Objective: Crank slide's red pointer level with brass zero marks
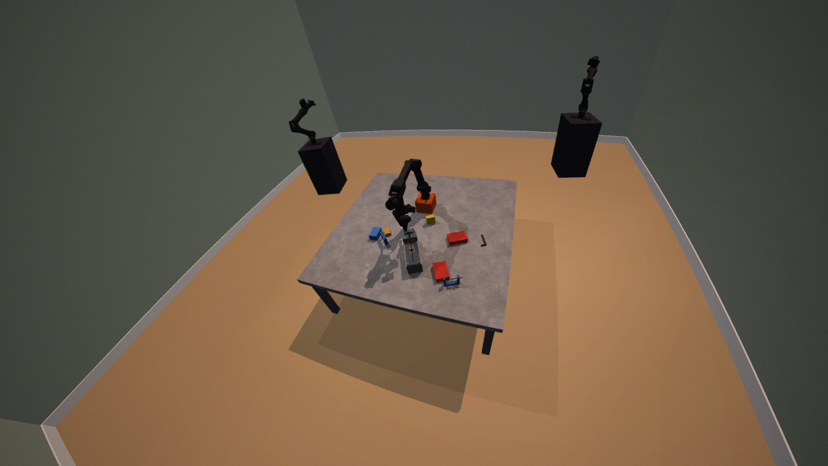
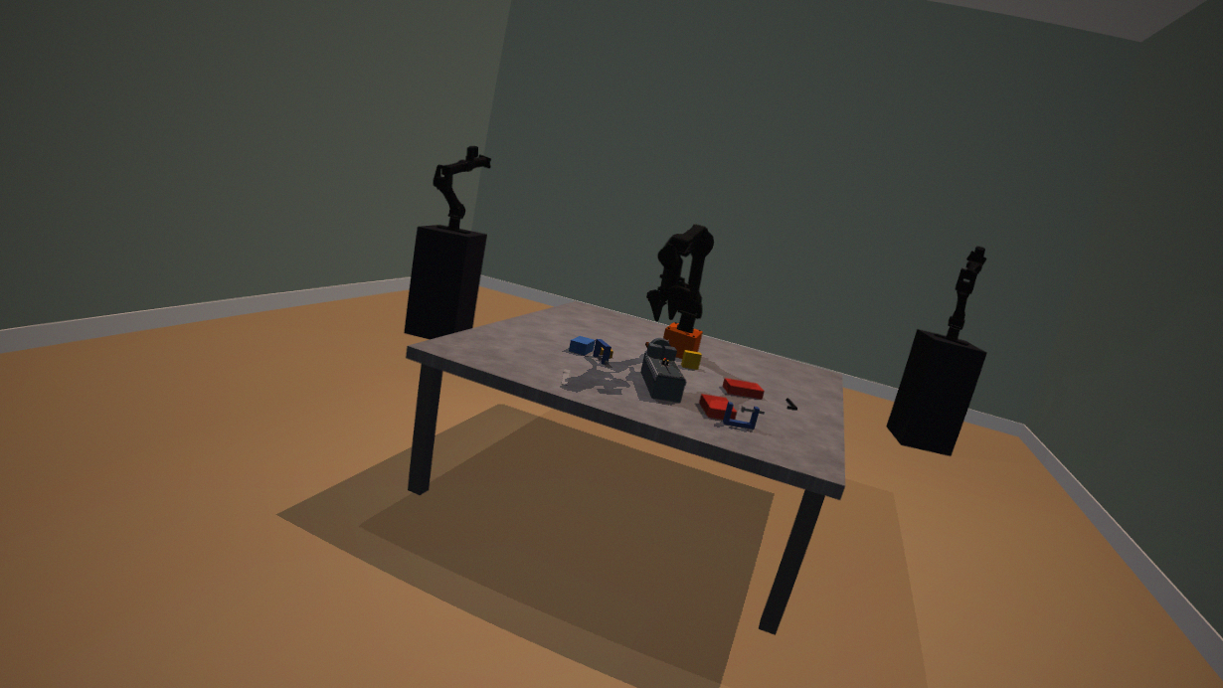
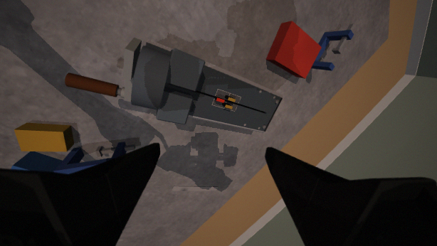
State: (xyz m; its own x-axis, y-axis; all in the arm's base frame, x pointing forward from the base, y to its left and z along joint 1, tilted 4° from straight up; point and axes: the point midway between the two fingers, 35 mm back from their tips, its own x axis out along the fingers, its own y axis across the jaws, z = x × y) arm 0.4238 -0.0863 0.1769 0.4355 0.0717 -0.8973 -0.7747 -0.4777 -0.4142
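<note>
The grey machine (image 1: 413,268) (image 2: 665,385) (image 3: 181,67) stands on the table. Its crank has a brown-red handle (image 3: 92,84), which sticks out at the left end in the wrist view. On the dark slide face the red pointer (image 3: 220,100) sits on the crank side of the two brass zero marks (image 3: 231,99) (image 3: 228,107), not level with them. My gripper (image 2: 664,316) (image 3: 213,150) is open and empty, above the table and clear of the handle. In the wrist view its fingertips are below the machine, with nothing between them.
A blue block (image 1: 375,233) (image 2: 581,344), a small yellow block (image 1: 387,231) (image 3: 43,139) and a blue clamp (image 1: 384,237) (image 3: 92,166) lie left of the machine. Right are red blocks (image 1: 440,270) (image 1: 457,237), another clamp (image 1: 451,283) and a black key (image 1: 483,240). Another yellow block (image 1: 430,219) is near the orange base.
</note>
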